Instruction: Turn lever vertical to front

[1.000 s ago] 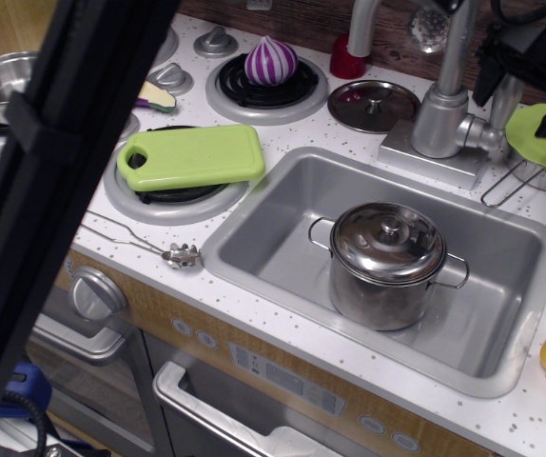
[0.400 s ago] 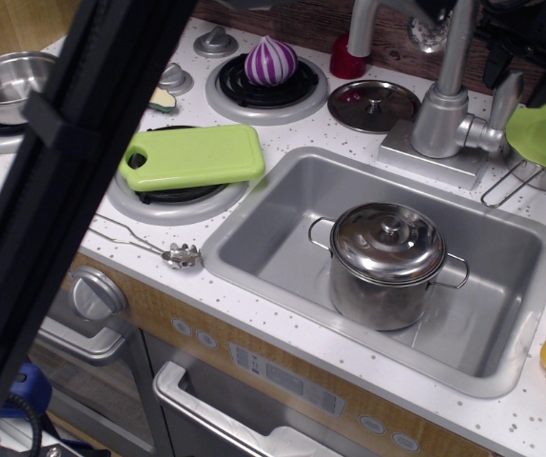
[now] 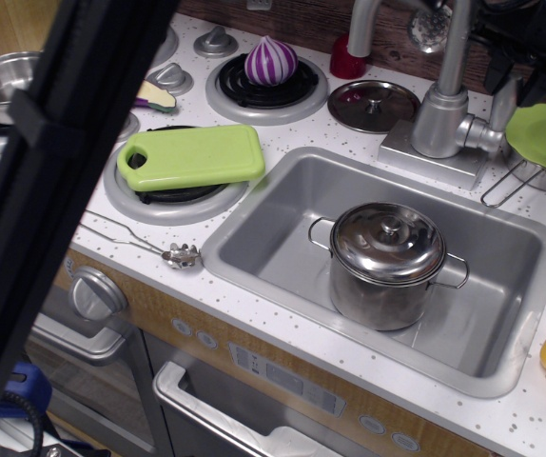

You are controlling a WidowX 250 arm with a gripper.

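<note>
Observation.image, lever [image 3: 502, 107] upright (gripper [image 3: 520, 71] above)

Near the counter's back right corner, your lever [image 3: 501, 107] is hemmed in: tap column [image 3: 441, 119] on its left, green plate [image 3: 544, 138] right, 1 wire handle [image 3: 503, 186] in front.

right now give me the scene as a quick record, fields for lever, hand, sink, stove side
lever: short silver-grey bar on the right side of the tap column, pointing up
hand: dark hand at the top right edge, straddling the lever's upper end; open or shut cannot be told
sink: grey basin holding a lidded steel pot
stove side: green cutting board on the front burner, purple onion on the back burner
counter by tap: loose pot lid, green-lidded pan
</note>
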